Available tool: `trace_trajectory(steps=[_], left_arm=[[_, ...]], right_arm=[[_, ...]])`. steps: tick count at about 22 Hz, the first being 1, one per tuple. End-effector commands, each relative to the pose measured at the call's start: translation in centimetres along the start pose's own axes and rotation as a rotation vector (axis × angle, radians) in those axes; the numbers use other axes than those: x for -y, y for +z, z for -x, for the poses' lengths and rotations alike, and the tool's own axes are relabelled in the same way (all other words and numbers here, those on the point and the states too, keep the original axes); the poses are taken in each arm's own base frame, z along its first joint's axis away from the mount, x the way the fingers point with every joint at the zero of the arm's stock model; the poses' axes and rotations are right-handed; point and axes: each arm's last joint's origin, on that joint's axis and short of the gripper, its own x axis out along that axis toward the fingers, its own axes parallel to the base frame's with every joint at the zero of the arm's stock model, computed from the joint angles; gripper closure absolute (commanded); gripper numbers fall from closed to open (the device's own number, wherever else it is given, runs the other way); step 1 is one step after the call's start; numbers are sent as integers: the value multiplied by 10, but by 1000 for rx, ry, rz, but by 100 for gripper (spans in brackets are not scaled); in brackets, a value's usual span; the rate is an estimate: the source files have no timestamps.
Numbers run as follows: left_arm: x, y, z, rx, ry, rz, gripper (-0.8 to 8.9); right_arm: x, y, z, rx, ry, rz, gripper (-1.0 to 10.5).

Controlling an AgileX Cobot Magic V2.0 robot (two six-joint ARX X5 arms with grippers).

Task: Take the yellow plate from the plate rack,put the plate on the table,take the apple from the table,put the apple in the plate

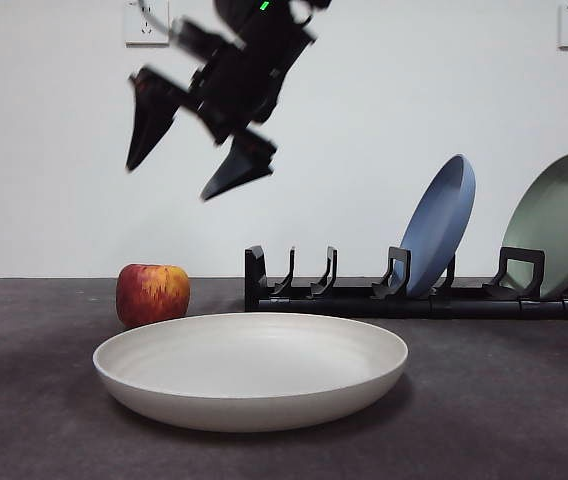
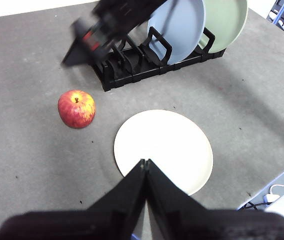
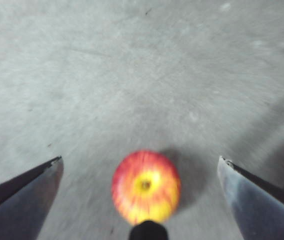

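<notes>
The yellow plate lies flat on the table, near the front. It also shows in the left wrist view. The apple stands on the table behind the plate's left side, apart from it. My right gripper is open and empty, high in the air above the apple, which lies between its jaws in the right wrist view. My left gripper is shut and empty, high above the plate's near edge. The plate rack stands behind the plate.
A blue plate and a pale green plate lean in the rack's right slots; its left slots are empty. The table's edge runs close by the yellow plate in the left wrist view. A white wall stands behind the rack.
</notes>
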Motion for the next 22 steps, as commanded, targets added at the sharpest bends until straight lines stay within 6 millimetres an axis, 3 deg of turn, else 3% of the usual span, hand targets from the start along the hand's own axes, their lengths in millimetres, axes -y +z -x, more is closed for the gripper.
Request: trace_trajectory(steps=[1, 5, 9, 21, 22], left_arm=[[0, -2, -1, -5, -4, 12, 820], [-1, -3, -1, -25, -4, 3, 820], [-2, -5, -1, -44, 3, -6, 820], [-2, -6, -1, -46, 4, -11, 820], [-2, -6, -1, -46, 4, -14, 820]], right_arm=[[0, -7, -29, -42, 4, -3, 190], [1, -24, -61, -108, -11, -29, 190], [4, -36, -76, -163, -21, -43, 190], [-2, -47, -82, -250, -1, -80, 200], [-4, -46, -82, -246, 1, -86, 254]])
